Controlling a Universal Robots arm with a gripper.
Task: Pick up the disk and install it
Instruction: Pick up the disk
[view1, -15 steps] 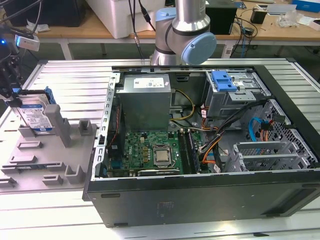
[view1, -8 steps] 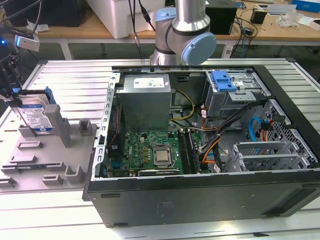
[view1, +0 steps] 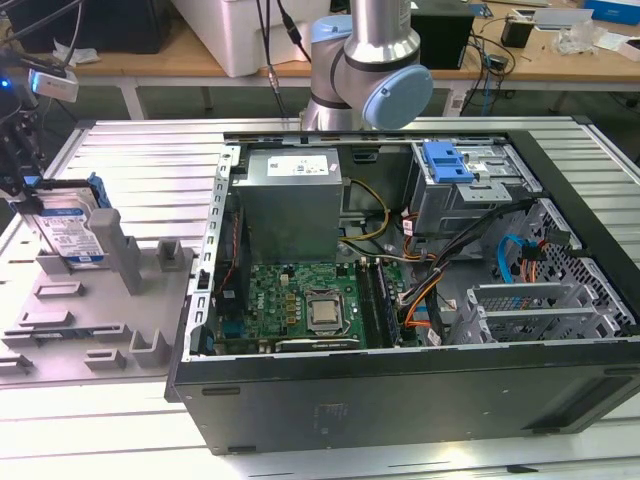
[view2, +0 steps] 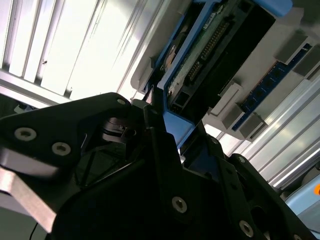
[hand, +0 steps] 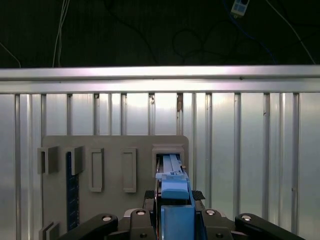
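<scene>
The disk (view1: 72, 236) is a silver drive with a white-and-blue label in a blue carrier. It stands on edge at the far left end of the grey fixture plate (view1: 100, 312), on the exterior view's left. My gripper (view1: 28, 190) is at its top edge, shut on the blue carrier. In the first wrist view the blue carrier of the disk (hand: 175, 200) sits between the fingertips of the gripper (hand: 174, 196), with its far end at a rectangular slot (hand: 168, 161) in the plate. The second wrist view shows the disk's (view2: 210, 45) connector side.
An open computer case (view1: 400, 395) lies right of the fixture, with its motherboard, power supply (view1: 292, 200) and cables exposed. A drive cage with a blue latch (view1: 447, 160) sits at its back right. The arm's base (view1: 365, 70) rises behind the case. A tall grey post (view1: 120, 245) stands beside the disk.
</scene>
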